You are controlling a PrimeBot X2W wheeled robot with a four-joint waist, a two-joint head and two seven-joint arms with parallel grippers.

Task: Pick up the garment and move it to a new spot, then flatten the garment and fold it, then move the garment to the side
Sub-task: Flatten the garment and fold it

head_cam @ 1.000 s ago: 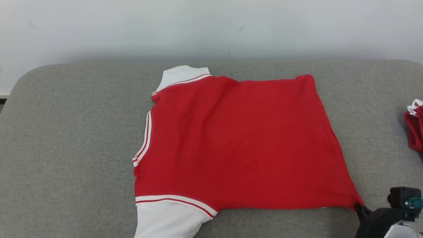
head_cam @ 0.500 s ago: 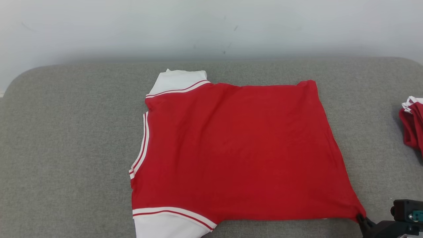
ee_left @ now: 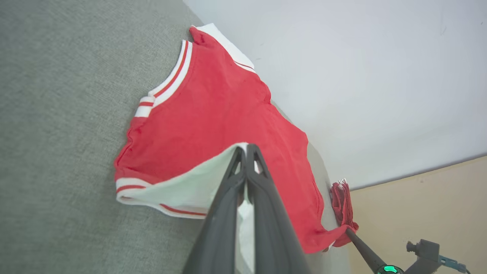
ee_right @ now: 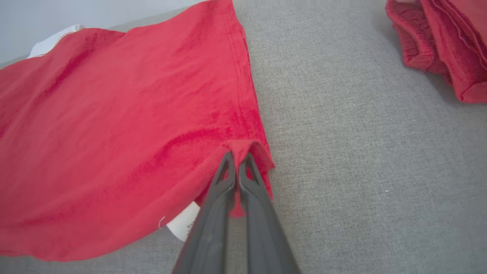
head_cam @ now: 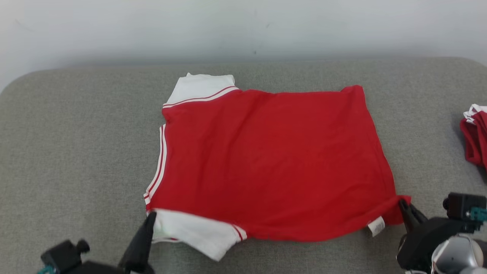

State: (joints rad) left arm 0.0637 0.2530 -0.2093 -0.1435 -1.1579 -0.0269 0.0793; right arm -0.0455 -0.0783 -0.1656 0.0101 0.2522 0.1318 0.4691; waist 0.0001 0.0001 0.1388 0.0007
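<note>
A red garment (head_cam: 266, 160) with white sleeves lies spread flat in the middle of a grey padded surface (head_cam: 68, 152). The left gripper (head_cam: 151, 217), at the garment's near left corner, is pinched closed on the white sleeve (head_cam: 198, 232), whose edge is raised. The right gripper (head_cam: 402, 204), at the near right corner, is pinched closed on the red hem. A bunched red cloth (head_cam: 473, 137) sits well apart at the right edge.

Nothing here can be read. A small white tag (head_cam: 376, 226) sticks out from under the near corner of the red shirt (head_cam: 266, 163). It carries faint dark print, too small and blurred to make out.
</note>
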